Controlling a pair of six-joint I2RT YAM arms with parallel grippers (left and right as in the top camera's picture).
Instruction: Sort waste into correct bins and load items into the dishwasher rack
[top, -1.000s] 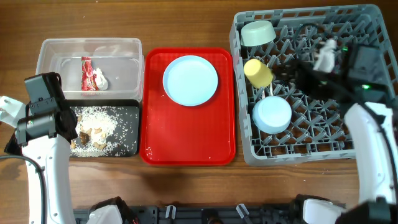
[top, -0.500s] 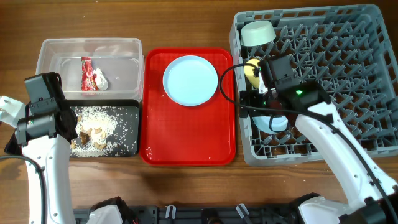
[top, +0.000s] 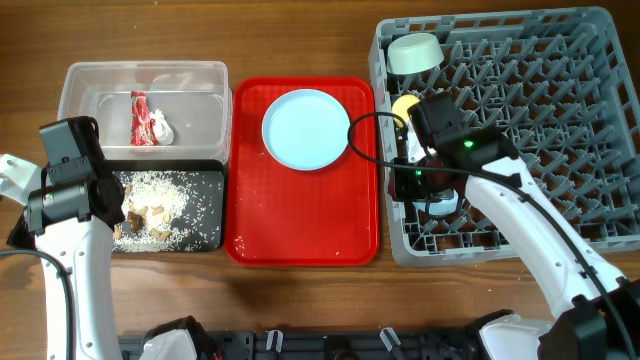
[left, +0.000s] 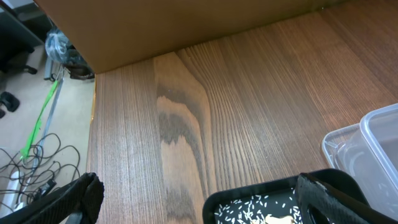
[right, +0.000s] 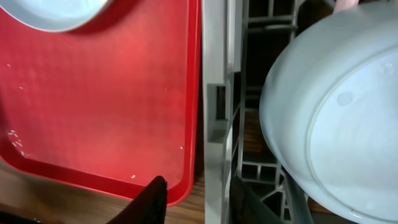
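Note:
The grey dishwasher rack (top: 560, 120) holds a mint bowl (top: 414, 52), a yellow cup (top: 404, 105) and a pale blue bowl (right: 336, 112), the last mostly under my right arm in the overhead view. My right gripper (right: 199, 186) straddles the rack's left wall (right: 214, 93). One finger is over the red tray (right: 112, 93) and one is inside the rack, with a gap left at the wall. The light blue plate (top: 306, 129) lies on the tray. My left gripper (left: 199, 193) is open above the table beside the black bin.
The clear bin (top: 200, 85) holds a red wrapper (top: 139, 117) and a white paper scrap (top: 160, 127). Rice with brown bits (top: 160, 195) lies in the black bin (top: 205, 235). The red tray (top: 300, 220) sits between the bins and the rack.
My right arm swung from the rack's right side to its left wall, and its jaws narrowed around that wall. The left arm has not moved.

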